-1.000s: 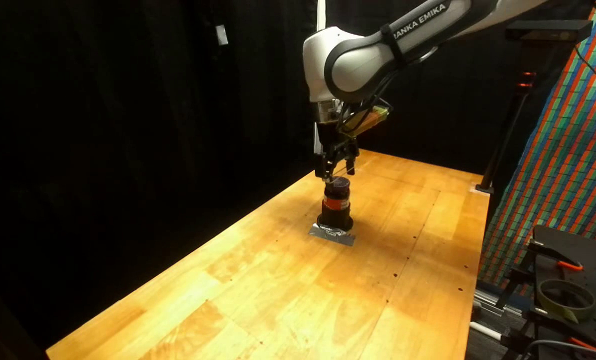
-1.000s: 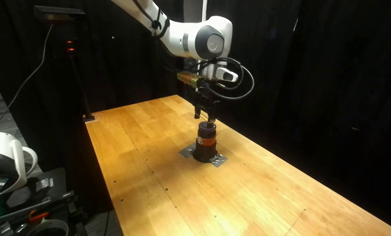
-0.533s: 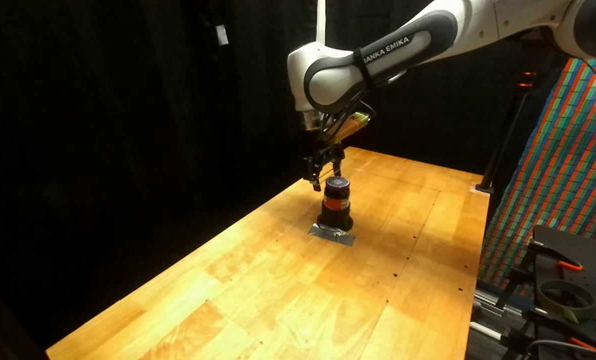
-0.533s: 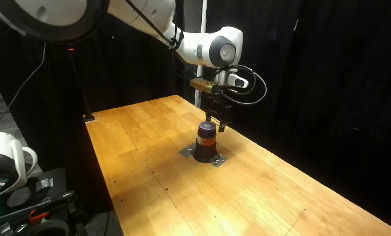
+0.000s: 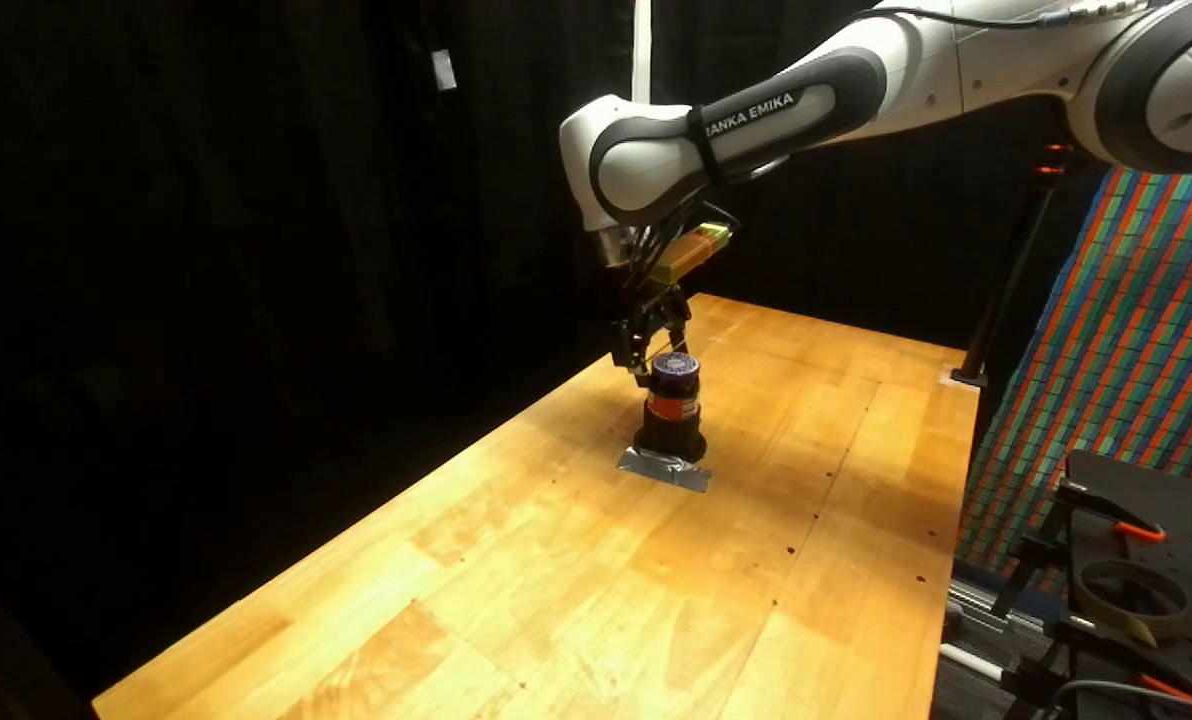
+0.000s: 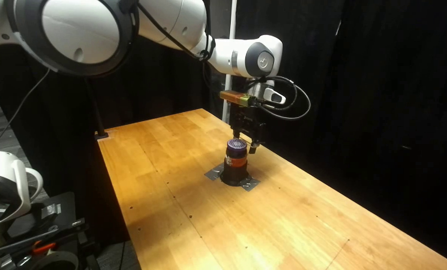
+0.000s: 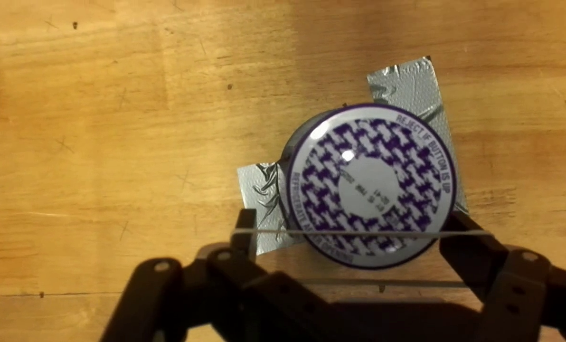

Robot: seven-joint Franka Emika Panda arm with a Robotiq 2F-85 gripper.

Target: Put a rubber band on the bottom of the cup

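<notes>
The cup (image 5: 673, 405) is a small upright jar with a purple-and-white lid, an orange-red label and a dark base. It shows in both exterior views (image 6: 236, 161), and its lid (image 7: 371, 185) faces the wrist view. My gripper (image 7: 353, 223) is open, its fingers spread wide. A thin pale rubber band (image 7: 359, 233) is stretched around both fingers, and its strand crosses the lid's lower part in the wrist view. One fingertip lies at the lid's right edge; the other is apart on the left. In both exterior views the gripper (image 5: 662, 362) (image 6: 244, 143) is at about lid height, beside and behind the jar.
Grey tape strips (image 6: 250, 183) (image 7: 409, 88) hold the jar's base to the wooden table (image 5: 596, 600). A dark post (image 5: 1006, 280) stands at the table's far corner. A dark cart (image 5: 1136, 560) with tape and tools stands beside the table.
Over the second, my gripper has moved from over the lid to the jar's far side and lower, then shifted slightly back towards the jar. The band stays stretched on the fingers. The jar has not moved.
</notes>
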